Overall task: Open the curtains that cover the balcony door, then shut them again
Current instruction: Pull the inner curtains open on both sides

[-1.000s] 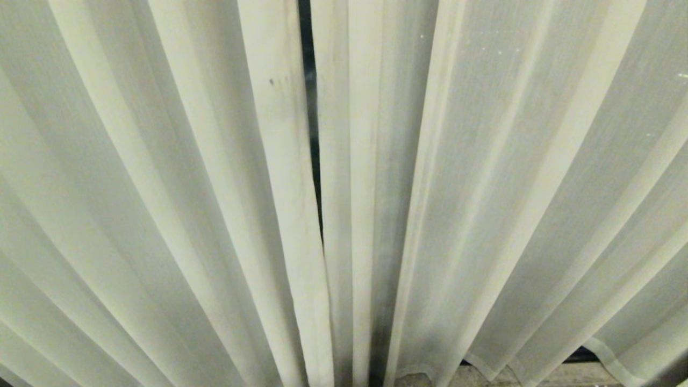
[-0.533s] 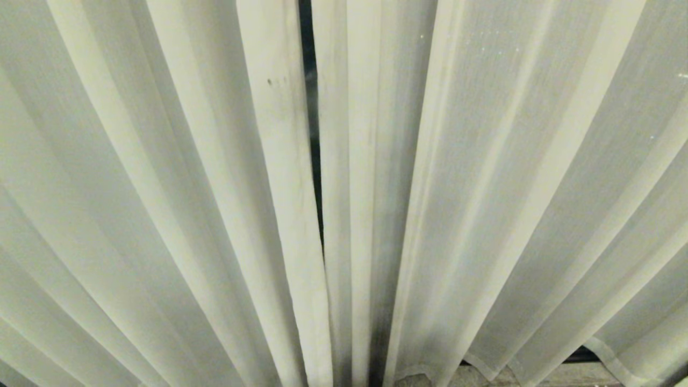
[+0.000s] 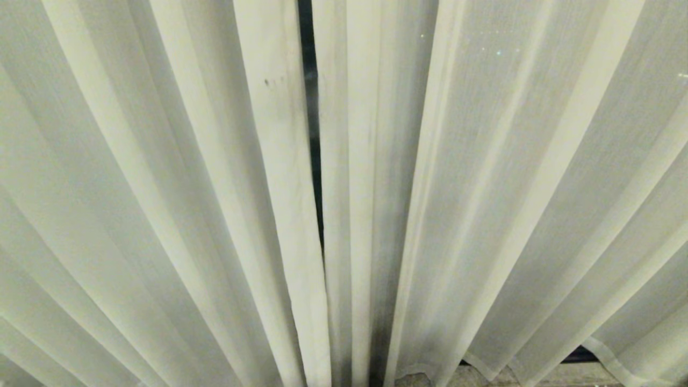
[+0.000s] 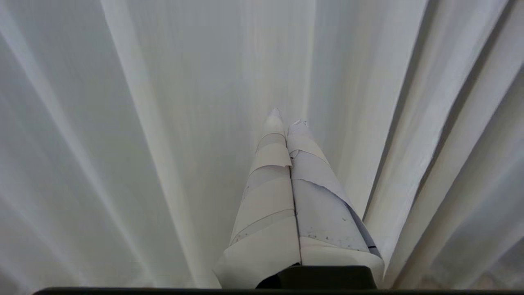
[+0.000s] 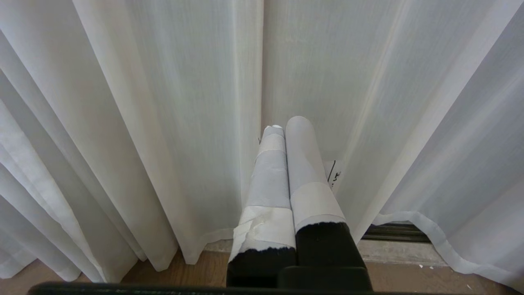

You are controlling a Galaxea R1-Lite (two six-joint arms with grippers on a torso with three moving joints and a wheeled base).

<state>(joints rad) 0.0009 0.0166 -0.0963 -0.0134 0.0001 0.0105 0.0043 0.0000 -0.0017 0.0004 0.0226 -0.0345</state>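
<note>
Just ahead of your left gripper point(image 4: 285, 119) hung the curtains point(image 4: 196, 102); its tape-wrapped fingers point(image 4: 270, 164) were pressed flat together, holding nothing, their tips near the fabric, though contact could not be judged. Your right gripper point(image 5: 282, 125) was likewise closed and empty, its fingers point(image 5: 305, 164) pointing at a fold low down, close above the hem point(image 5: 409, 217) and the wooden floor point(image 5: 176, 270). Neither arm showed in the head view. Farther out from both sets of fingers, the two curtain panels met at a narrow dark gap point(image 3: 310, 107), where the balcony door presumably stood behind the cloth; the drapes were still drawn. To do this step well, you would probably have needed to spread the left fingers before reaching, aim them at the hemmed edge point(image 3: 285, 161) bordering that gap, and pinch several layers of cloth firmly. Thin sheer fabric likely slips, so a deep bite and a slow sideways pull seemed wise.
</note>
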